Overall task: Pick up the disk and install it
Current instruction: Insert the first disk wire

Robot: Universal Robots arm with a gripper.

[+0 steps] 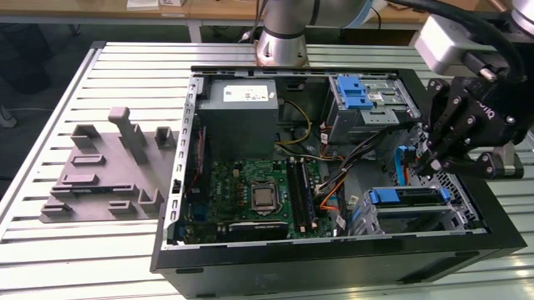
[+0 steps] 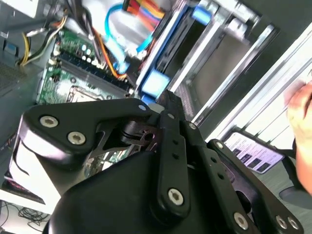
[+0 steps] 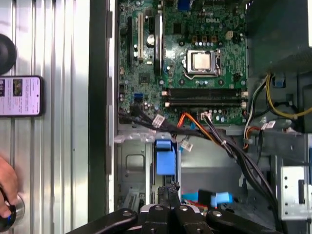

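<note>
While just above the flat silver disk (image 1: 409,197) in its blue plastic frame — black metal gripper (image 3: 168,187), squeezed closed.

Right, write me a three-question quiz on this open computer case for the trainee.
1. True or false: the grey moulded plastic fixture lies on the slatted metal table, outside the open black computer case.
2. The black gripper hangs nearest: A the green motherboard; B the grey power supply box; C the flat silver disk in its bay.
3. Fill in: the disk's plastic carrier is ____.
Key: 1 true; 2 C; 3 blue.
</note>
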